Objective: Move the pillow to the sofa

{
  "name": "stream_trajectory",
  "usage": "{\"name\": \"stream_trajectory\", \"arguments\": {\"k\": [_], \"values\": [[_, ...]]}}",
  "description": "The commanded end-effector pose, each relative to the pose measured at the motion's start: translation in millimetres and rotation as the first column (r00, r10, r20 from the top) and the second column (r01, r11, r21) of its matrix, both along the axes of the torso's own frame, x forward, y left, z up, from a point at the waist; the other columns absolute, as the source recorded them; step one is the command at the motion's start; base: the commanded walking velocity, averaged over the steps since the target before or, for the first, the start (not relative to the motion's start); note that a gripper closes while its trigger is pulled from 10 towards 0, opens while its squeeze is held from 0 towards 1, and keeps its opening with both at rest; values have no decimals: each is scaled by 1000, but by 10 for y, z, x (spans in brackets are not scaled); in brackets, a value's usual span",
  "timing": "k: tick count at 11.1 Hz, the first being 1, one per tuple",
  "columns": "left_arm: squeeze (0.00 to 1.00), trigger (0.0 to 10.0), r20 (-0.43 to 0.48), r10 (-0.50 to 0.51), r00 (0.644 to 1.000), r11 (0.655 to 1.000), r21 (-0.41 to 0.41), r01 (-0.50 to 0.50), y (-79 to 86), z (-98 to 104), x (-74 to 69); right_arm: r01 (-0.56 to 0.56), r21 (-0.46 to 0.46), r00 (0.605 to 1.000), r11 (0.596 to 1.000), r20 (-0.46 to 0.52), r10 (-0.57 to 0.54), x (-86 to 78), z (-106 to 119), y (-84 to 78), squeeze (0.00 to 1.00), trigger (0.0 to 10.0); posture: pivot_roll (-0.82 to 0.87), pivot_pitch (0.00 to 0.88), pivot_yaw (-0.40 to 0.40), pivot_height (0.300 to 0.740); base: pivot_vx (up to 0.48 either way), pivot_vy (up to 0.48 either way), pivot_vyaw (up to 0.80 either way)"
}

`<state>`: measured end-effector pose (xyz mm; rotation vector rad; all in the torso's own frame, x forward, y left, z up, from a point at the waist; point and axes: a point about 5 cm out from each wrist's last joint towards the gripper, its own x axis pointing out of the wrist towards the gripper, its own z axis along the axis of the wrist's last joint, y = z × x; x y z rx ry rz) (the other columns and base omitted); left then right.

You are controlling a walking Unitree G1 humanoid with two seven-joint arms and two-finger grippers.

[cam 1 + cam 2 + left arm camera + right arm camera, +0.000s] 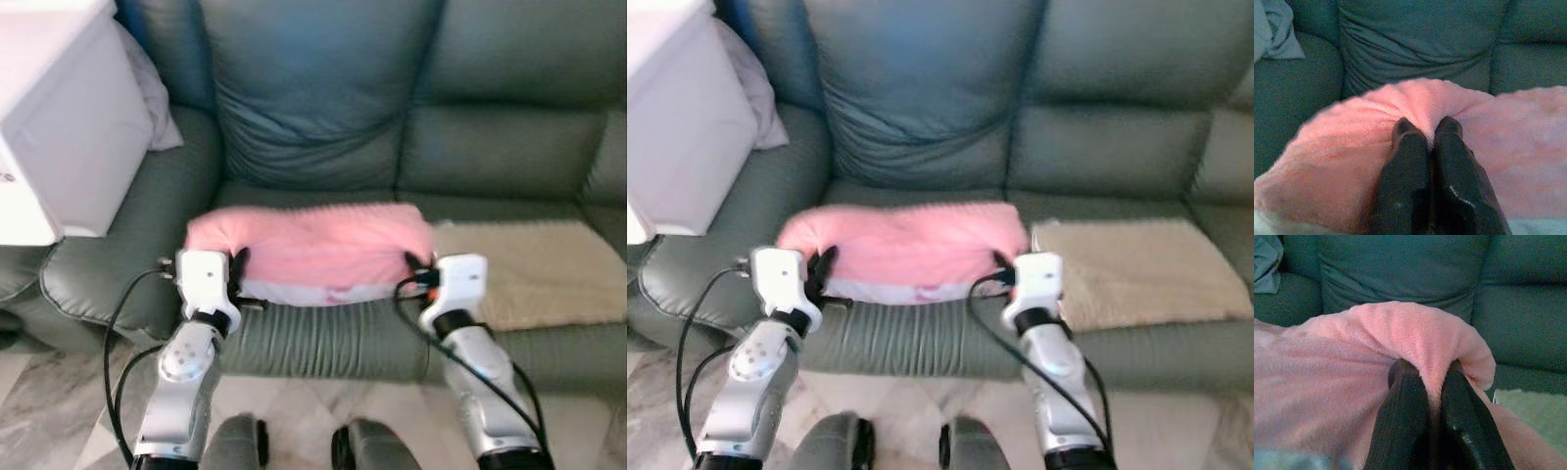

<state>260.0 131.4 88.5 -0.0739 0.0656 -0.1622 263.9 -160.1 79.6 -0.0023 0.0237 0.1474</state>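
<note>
1. Setting: grey-green leather sofa (323,127) seen from the front, over a pale marbled floor (39,431); a white box-like cabinet (59,117) stands at its left arm, with a pale grey cloth (152,98) tucked behind it.
2. Pink plush pillow (313,250): held in the air by both grippers before the left seat cushion, its white lower edge hanging down. It is not yet set down on the sofa.
3. Beige fleece mat (529,269): flat on the neighbouring seat, just beside the pillow's right end.
4. Left gripper (1425,132): at the pillow's left end, fingers pressed together on a fold of pink plush.
5. Right gripper (1425,372): at the right end, likewise pinching a ridge of fabric.
6. Rationale: a grip at each end keeps the soft, wide pillow level and unsagging; lowering it onto the sofa and release appear to be the remaining steps.
</note>
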Motion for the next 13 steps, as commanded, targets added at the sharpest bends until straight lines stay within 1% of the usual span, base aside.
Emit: {"name": "stream_trajectory", "arguments": {"k": [1, 3, 4, 5, 6, 7, 9, 10, 11, 13], "values": [[0, 10000, 9, 15, 1000, 1000, 20, -15, 52, 17, 5, -10, 20, 1000, 1000, 7, 10, -7, 19, 34, 0, 10000, -57, 172, -38, 740, 0, 0, 0], [0, 10000, 10, 20, 1000, 999, 25, -20, 58, 14, 6, -33, 20, 999, 999, 5, 32, -25, 9, 57, 0, 10000, -57, 172, -38, 740, 0, 0, 0], [0, 10000, 5, 27, 1000, 999, 20, -27, 56, -4, 28, -37, 16, 999, 999, 8, 37, -31, 11, 69, 0, 10000, -57, 174, -40, 740, 0, 0, 663], [0, 10000, 2, 63, 998, 998, 1, -63, 62, -14, 63, -35, 18, 999, 999, 7, 35, -30, 11, 70, 0, 10000, -58, 174, -41, 740, 0, 0, 613], [0, 10000, -1, 78, 997, 997, -11, -78, 47, -25, 82, -33, 18, 999, 999, 5, 33, -27, 8, 66, 0, 10000, -58, 174, -44, 740, 0, 0, 0], [0, 10000, -16, 95, 995, 995, -41, -96, 7, -53, 135, -29, 16, 1000, 999, 2, 29, -18, 3, 51, 0, 10000, -55, 172, -46, 740, 0, 0, 0], [0, 10000, -16, 31, 999, 999, -14, -32, -24, -72, 142, -23, 17, 1000, 1000, 3, 23, 2, 3, 58, 0, 10000, -51, 170, -34, 740, 0, 0, 0], [0, 10000, -6, -23, 1000, 1000, 3, 23, -53, -70, 138, -13, 28, 1000, 1000, 0, 13, 13, -3, 64, 0, 10000, -51, 168, -23, 740, 0, 0, 0], [0, 10000, 4, -49, 999, 999, 4, 49, -70, -62, 147, -4, 32, 1000, 999, 3, 4, 12, -3, 63, 0, 10000, -55, 167, -19, 740, 285, 0, 0], [0, 10000, 4, -51, 999, 998, 22, 51, -20, -70, 162, 2, 27, 1000, 1000, -2, -2, -27, -20, 36, 0, 10000, -61, 170, -19, 740, 285, 0, 0]]}}
